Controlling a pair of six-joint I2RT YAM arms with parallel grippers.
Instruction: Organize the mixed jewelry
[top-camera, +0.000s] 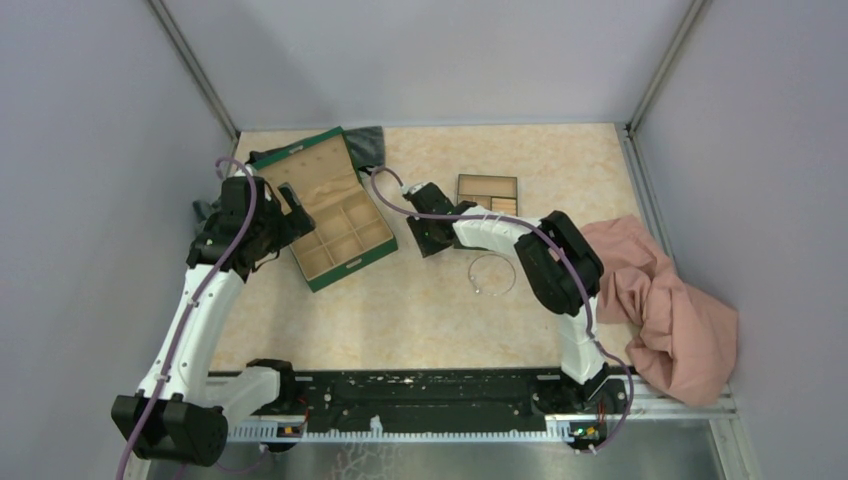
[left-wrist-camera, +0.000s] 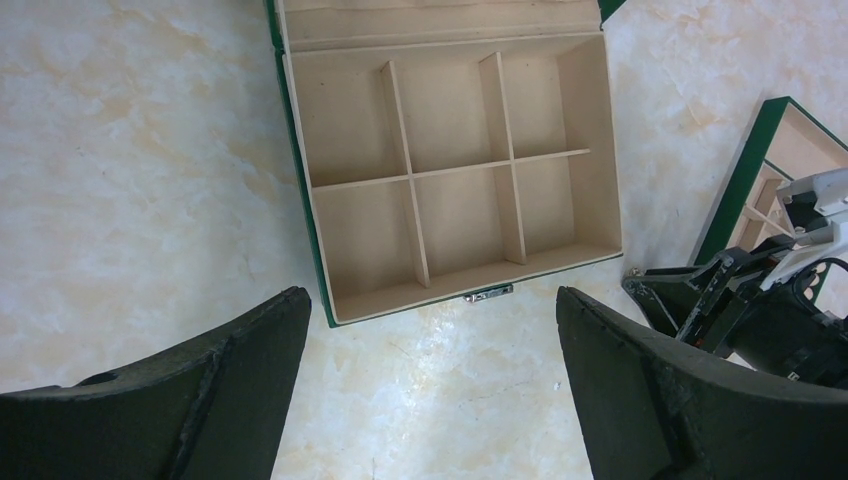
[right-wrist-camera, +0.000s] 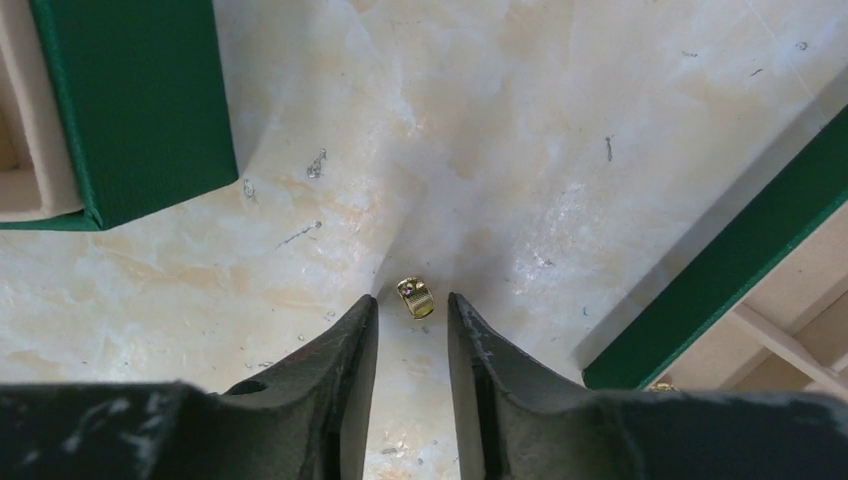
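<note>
A small gold ring (right-wrist-camera: 415, 297) lies on the table right at the tips of my right gripper (right-wrist-camera: 412, 305), whose jaws stand a narrow gap apart, not touching it. In the top view this gripper (top-camera: 425, 225) is low between the green box (top-camera: 350, 262) and the small wooden tray (top-camera: 488, 180). The thin silvery hoop (top-camera: 470, 274) lies flat on the table nearer the arm bases. My left gripper (left-wrist-camera: 430, 330) is wide open and empty, hovering over the left side of the green box (left-wrist-camera: 300, 180), whose compartments show nothing inside.
A pink cloth (top-camera: 660, 300) is heaped at the right edge. A dark grey cloth (top-camera: 365, 145) lies behind the green box. The tray's green edge (right-wrist-camera: 740, 260) is right of the ring, with a gold speck (right-wrist-camera: 660, 385) inside. Walls close in left and right.
</note>
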